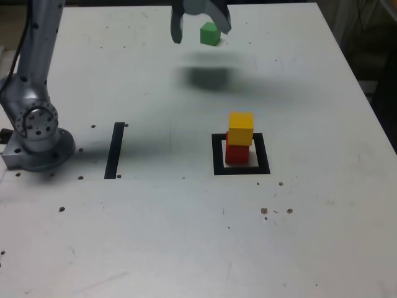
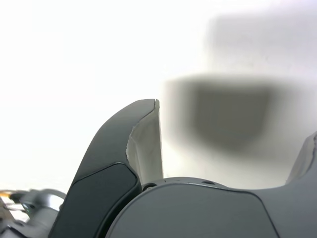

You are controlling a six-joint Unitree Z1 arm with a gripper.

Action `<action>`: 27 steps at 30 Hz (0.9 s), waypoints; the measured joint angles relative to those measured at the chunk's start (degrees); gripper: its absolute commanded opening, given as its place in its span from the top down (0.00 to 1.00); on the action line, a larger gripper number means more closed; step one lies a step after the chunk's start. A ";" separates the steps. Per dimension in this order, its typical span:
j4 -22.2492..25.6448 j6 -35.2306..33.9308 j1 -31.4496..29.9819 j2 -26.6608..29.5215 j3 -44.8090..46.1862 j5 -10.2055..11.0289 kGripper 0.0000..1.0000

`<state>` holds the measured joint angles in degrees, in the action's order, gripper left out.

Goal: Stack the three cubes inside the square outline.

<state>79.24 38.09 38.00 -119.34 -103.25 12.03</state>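
Bare white desk [image 1: 186, 248], speckled with small dark marks, fills the near part of the exterior view; nothing of the task lies there. Mid-desk, toward the exterior view's right: square outline [image 1: 241, 154], thick black border, white centre. Red cube [image 1: 237, 153] sits inside it, yellow cube [image 1: 241, 128] on top, set slightly askew and overhanging a little to that view's right. Two of three stacked. A thin black strip [image 1: 115, 150] lies near the arm's base [image 1: 37, 133] on that view's left and plays no part.

Green cube [image 1: 210, 33] rests alone on the desk at the far edge, well apart from the stack. Fingers [image 1: 200, 22] hang over the desk nearer than it, spread wide and holding nothing; the wrist view shows one finger pad [image 2: 147, 144] and the edge of the other, with open blurred space between. A dark shadow falls on the desk just nearer than the cube.

Relation that matters: in the exterior view the green cube sits between the two finger silhouettes, nearer the one on that view's right. The fingers are well higher than the cube's top. Judgement: the next step is moving over green, then descent and closing on it; an off-centre position may nudge the cube. Stacking on the askew yellow cube will need care.
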 measured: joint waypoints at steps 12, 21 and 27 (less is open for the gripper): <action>1.52 11.69 5.43 -3.95 -6.59 0.44 0.01; 1.68 20.43 7.92 -7.55 -13.51 1.44 0.01; 1.82 24.39 9.06 -10.85 -17.34 1.82 0.01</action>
<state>81.06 62.48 47.05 -130.19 -120.58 13.86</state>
